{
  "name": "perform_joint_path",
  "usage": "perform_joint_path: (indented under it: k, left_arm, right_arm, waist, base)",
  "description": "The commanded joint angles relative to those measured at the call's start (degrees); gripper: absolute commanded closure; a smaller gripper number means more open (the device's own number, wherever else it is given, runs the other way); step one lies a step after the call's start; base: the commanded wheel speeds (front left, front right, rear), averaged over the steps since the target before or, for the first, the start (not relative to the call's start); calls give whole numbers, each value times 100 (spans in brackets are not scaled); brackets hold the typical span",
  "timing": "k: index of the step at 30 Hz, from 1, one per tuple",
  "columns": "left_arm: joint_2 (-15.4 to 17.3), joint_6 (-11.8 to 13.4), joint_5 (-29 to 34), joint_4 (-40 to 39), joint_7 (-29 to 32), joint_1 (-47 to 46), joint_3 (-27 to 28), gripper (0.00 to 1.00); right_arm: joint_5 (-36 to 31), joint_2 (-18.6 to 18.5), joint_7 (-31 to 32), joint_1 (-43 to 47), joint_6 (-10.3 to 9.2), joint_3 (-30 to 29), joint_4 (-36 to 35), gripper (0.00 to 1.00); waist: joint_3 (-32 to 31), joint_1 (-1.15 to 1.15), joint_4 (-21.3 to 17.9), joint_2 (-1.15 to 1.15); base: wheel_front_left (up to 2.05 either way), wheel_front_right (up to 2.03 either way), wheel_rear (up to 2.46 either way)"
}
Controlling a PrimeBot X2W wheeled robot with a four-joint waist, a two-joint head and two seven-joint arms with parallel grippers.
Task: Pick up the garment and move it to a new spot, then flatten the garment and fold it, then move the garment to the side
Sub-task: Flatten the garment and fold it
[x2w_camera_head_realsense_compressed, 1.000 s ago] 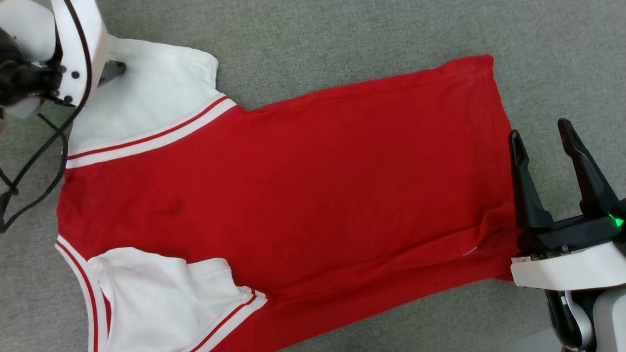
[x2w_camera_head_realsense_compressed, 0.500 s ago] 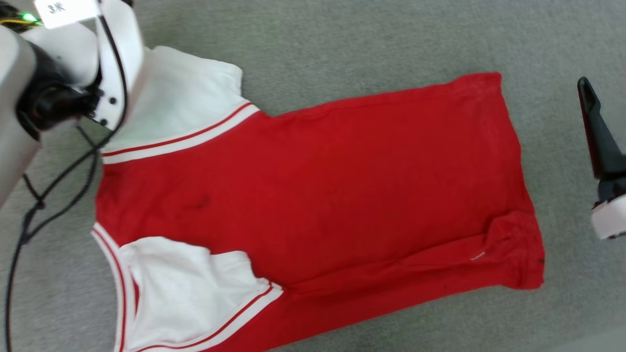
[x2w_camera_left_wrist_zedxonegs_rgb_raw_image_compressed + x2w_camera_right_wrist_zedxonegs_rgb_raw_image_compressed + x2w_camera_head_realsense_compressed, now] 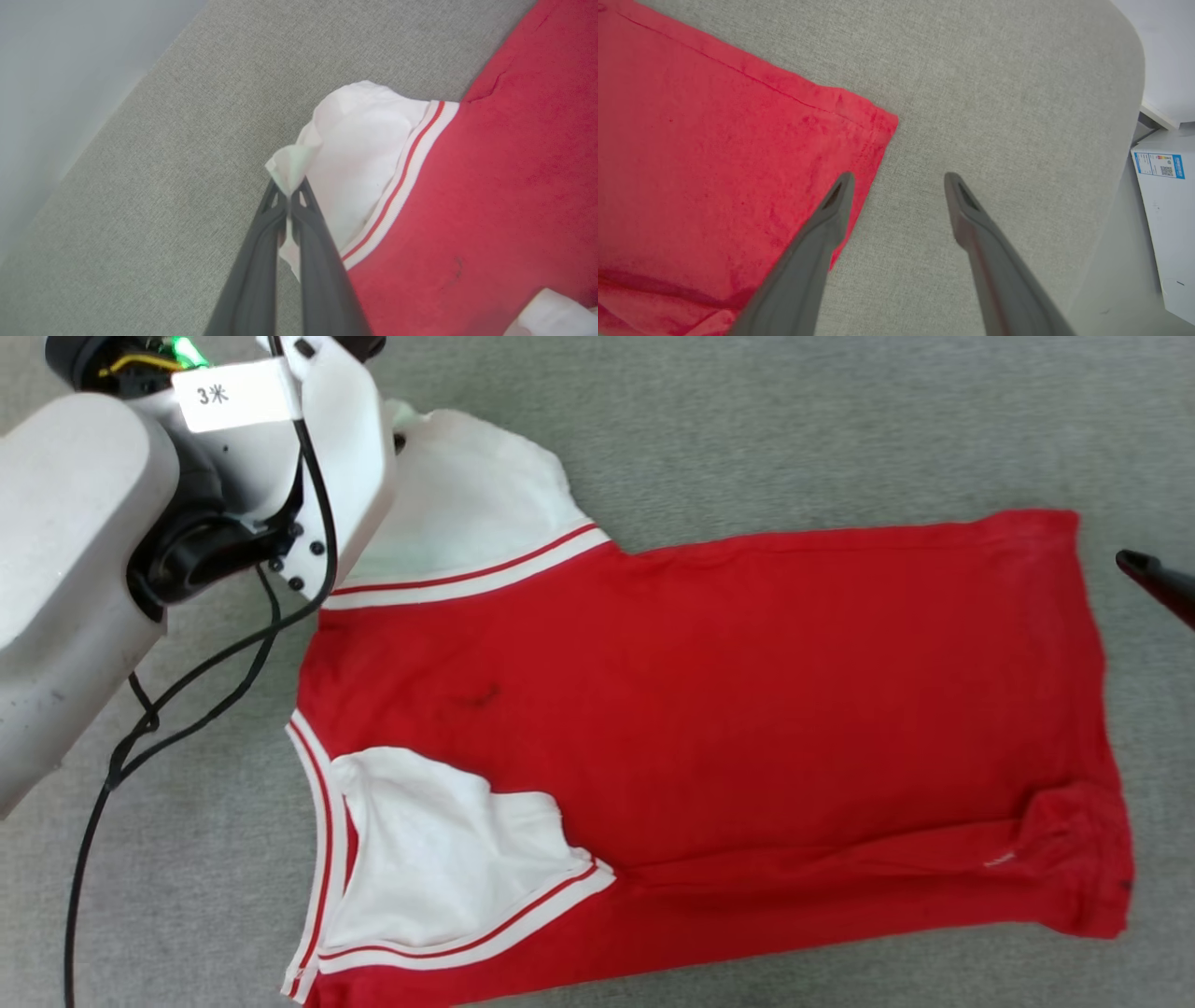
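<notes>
The garment (image 3: 709, 709), a red jersey with white sleeves and striped trim, lies spread on the grey cloth surface (image 3: 794, 420). Its lettering is hidden. In the left wrist view my left gripper (image 3: 289, 192) is shut on the outer corner of the far white sleeve (image 3: 359, 140), which bunches up between the tips. The left wrist housing (image 3: 233, 476) hides those fingers in the head view. My right gripper (image 3: 899, 179) is open and holds nothing. It hovers just past the garment's far hem corner (image 3: 873, 121), with one fingertip (image 3: 843, 184) over the red edge.
A black cable (image 3: 187, 681) loops from the left wrist over the surface beside the collar. The surface's rounded edge (image 3: 1129, 140) lies right of the right gripper, with a white labelled box (image 3: 1164, 219) beyond it. Another edge (image 3: 117, 116) runs past the left gripper.
The head camera has shifted, so the whole picture slid right. My left arm has risen over the far sleeve. My right gripper has drawn back from the hem toward the right edge.
</notes>
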Motion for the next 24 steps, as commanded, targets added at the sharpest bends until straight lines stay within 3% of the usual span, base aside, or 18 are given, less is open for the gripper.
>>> perform_joint_path:
  k: [1,9,17,19,24]
  left_arm:
    - [-25,-5,16,-37,-53,-53,15,100]
    - [-44,-5,95,-271,-200,-242,-42,100]
    - [12,-6,93,-336,-315,-267,-128,100]
    - [26,-6,66,-313,-378,-217,-143,100]
    - [23,-7,-11,-218,-705,-24,-143,100]
  right_arm:
    - [6,26,50,-185,-4,62,87,0]
    - [-6,372,63,-802,-3,661,1143,0]
    - [428,552,-53,-375,21,1695,1830,0]
    - [465,523,-275,-480,27,1742,1879,100]
    - [558,408,-960,-799,-2,1499,1999,100]
  waist:
    - [97,0,108,0]
    - [421,0,376,0]
    - [534,0,438,0]
    - [478,0,409,0]
    - [118,0,360,0]
  base:
    - [0,0,0]
    - [0,0,0]
    - [0,0,0]
    - [0,0,0]
    - [0,0,0]
